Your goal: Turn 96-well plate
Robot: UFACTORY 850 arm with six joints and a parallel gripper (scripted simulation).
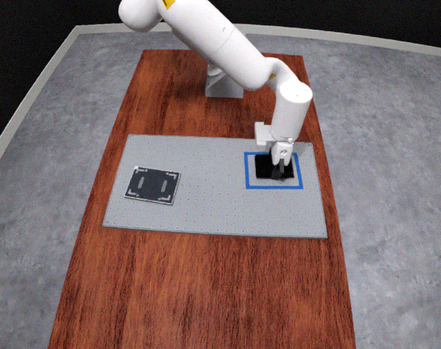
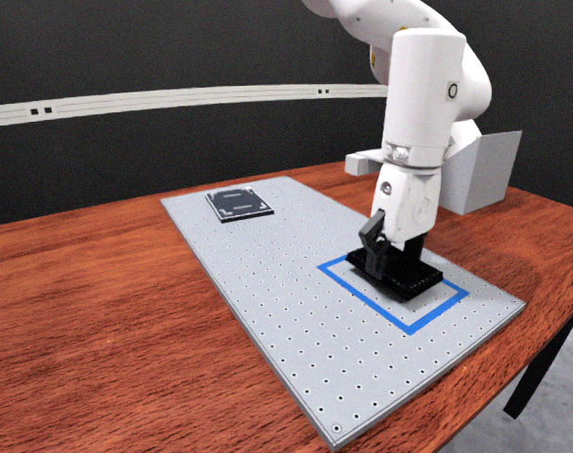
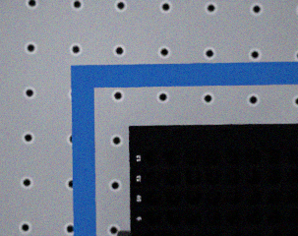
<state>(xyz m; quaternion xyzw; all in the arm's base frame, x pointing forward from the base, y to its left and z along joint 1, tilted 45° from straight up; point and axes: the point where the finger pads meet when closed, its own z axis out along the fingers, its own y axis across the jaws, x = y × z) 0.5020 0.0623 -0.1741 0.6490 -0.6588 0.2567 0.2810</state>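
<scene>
The black 96-well plate (image 1: 263,166) (image 2: 418,282) (image 3: 212,182) is inside the blue marked rectangle (image 1: 272,186) (image 2: 374,304) (image 3: 84,147) at the right of the perforated grey board (image 1: 213,210) (image 2: 301,331) (image 3: 40,29). My gripper (image 1: 278,172) (image 2: 394,260) points straight down and is shut on the plate, one finger on each long side, holding it level and very low over the board. The plate nest N1 (image 1: 152,185) (image 2: 238,203), a dark pad with white corner locators, lies empty at the board's left. In the wrist view a plate corner shows small white column numbers; the fingers are hidden.
The board lies on a wooden table (image 1: 197,293) (image 2: 106,316). The arm's white base block (image 1: 224,88) (image 2: 481,170) stands at the back of the table, beyond the board. The arm reaches over the board's back right part.
</scene>
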